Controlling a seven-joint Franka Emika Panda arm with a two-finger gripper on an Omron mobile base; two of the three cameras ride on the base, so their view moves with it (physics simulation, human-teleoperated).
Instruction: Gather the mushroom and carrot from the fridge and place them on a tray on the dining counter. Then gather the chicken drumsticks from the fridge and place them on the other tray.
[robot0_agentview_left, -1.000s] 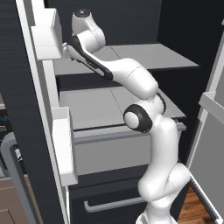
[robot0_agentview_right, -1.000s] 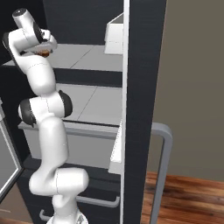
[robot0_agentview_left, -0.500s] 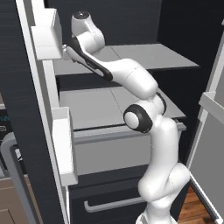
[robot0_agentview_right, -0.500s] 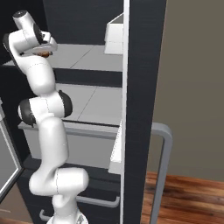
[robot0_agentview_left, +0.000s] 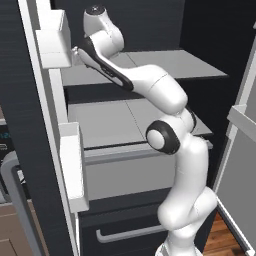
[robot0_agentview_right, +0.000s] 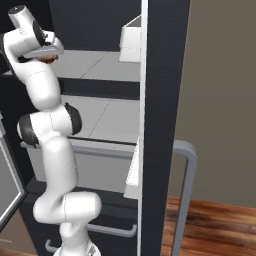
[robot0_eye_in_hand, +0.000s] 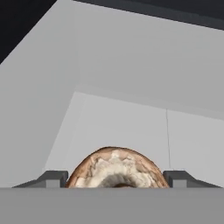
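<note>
Mushroom (robot0_eye_in_hand: 114, 168) is held just above the fridge's (robot0_agentview_left: 30, 100) upper shelf (robot0_eye_in_hand: 131, 118), framed between the tool's (robot0_eye_in_hand: 114, 177) two fingertips (robot0_eye_in_hand: 52, 178). The pads are clamped on the cap. Risk: rounded cap squirts out if the squeeze is off-centre.

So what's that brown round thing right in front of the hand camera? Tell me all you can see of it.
It is the mushroom: a rounded brown cap with a pale, crumbly-looking centre, its lower part hidden behind a grey surface in the foreground. It sits between the end effector's two dark fingertips, over the fridge's grey shelf. The tips press on it.
</note>
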